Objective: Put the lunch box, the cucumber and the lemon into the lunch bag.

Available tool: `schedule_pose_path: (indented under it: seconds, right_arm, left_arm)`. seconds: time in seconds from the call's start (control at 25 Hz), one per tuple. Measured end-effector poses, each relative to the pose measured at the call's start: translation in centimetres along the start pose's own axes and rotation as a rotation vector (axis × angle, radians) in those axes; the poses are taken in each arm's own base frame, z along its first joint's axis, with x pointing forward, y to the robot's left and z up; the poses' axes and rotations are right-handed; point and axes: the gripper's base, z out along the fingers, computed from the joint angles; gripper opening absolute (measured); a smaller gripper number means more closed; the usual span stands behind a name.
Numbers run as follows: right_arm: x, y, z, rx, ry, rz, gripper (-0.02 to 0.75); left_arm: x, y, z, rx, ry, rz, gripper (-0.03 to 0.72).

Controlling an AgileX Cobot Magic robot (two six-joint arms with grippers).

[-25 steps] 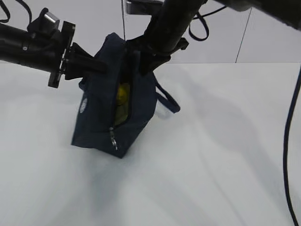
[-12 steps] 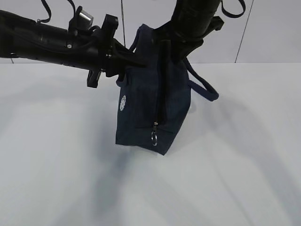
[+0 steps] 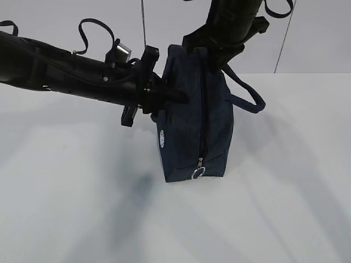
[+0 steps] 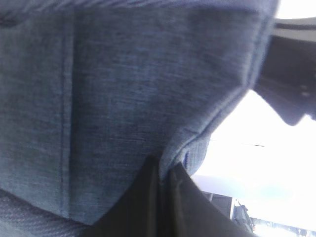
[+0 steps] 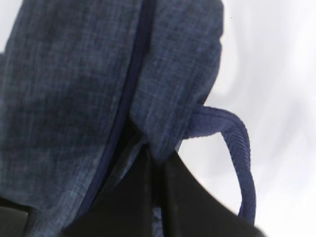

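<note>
A: Position of the lunch bag [image 3: 192,118]?

B: Stood on end on the white bench [image 3: 71,208], near the middle. The zipper line [image 3: 204,109] is seen running down the facing side, with the ring pull [image 3: 198,174] at its lower end, close to the bench. The round white logo [image 3: 162,138] is turned to the left. One loop handle [image 3: 247,98] hangs off to the right.

A: Claws?

B: The left claw [image 3: 178,98] is pressed together on a fold of the bag's fabric at its upper left side; in the left wrist view the fingertips [image 4: 148,197] are seen closed with cloth pinched between them. The right claw [image 5: 155,163] is likewise closed, nipping the fabric edge beside the zipper, at the bag's top as the exterior view has it.

A: Lunch box, cucumber, lemon?

B: None is visible on the bench or in either wrist view. A dark gap is seen along the zipper, but the contents cannot be checked.

A: Progress, then?

B: Judged late. With nothing left lying out, the three items are presumed to be inside, and the bag appears unzipped. What remains is likely only for the bag to be released and both arms drawn clear. It is noted that the bag, stood on its narrow end, may topple once let go.
</note>
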Motion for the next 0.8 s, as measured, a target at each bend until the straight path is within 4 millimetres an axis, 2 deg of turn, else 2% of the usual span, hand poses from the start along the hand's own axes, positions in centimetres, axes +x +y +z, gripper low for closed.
schedule_pose_path:
  seconds: [0.28, 0.44, 0.56, 0.72, 0.8]
  right_arm:
    - [-0.1, -0.1, 2.0, 0.016, 0.023, 0.020, 0.003]
    - [-0.1, -0.1, 2.5, 0.021, 0.028, 0.025, 0.022]
    - [-0.2, -0.1, 2.5, 0.021, 0.021, 0.036, 0.105]
    - [-0.2, -0.1, 2.5, 0.021, 0.021, 0.047, 0.302]
    - [-0.2, -0.1, 2.5, 0.021, 0.021, 0.052, 0.378]
  left_arm:
    - [-0.1, 0.4, 0.2, -0.005, -0.003, -0.010, -0.006]
    - [-0.2, 0.5, 0.0, -0.012, -0.007, -0.007, 0.008]
    - [-0.5, 0.7, -0.1, -0.024, -0.022, -0.006, 0.081]
    - [-0.5, 0.7, -0.1, -0.029, -0.021, -0.002, 0.240]
    - [-0.4, 0.7, -0.2, -0.028, -0.017, -0.002, 0.276]
